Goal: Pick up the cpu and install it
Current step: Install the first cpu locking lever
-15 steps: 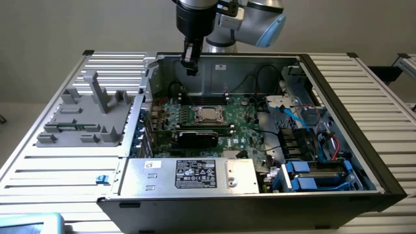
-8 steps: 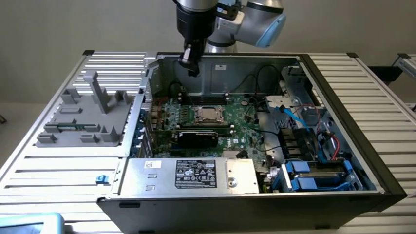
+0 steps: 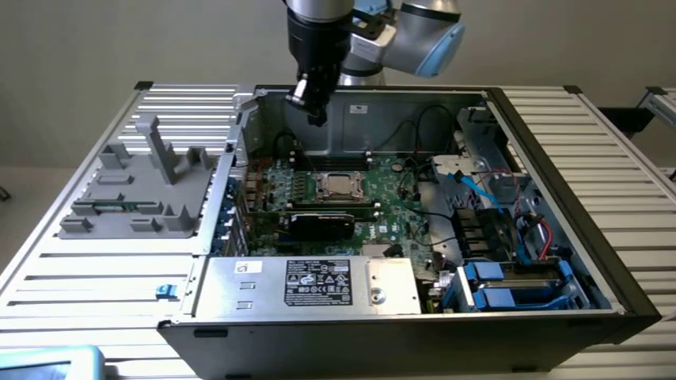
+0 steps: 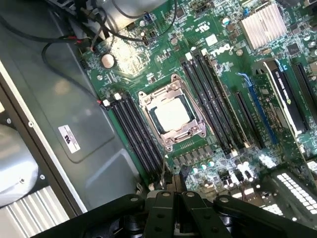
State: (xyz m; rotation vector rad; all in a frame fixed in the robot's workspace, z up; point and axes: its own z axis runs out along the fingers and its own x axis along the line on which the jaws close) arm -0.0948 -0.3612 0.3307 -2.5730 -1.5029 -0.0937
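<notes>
We read DELL on the green board (image 4: 163, 34); shiny square silver cpu (image 4: 171, 116) sits in its socket (image 4: 144, 99); black fingers (image 4: 162, 213) clenched.

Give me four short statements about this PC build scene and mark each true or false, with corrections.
1. The cpu lies in the socket on the motherboard. True.
2. The end effector grips the cpu. False: it is shut on nothing and hangs above the board, apart from the cpu.
3. The computer case is open, its inside exposed. True.
4. The grey fixture stands on the exterior view's right of the case. False: it stands on that view's left.
</notes>
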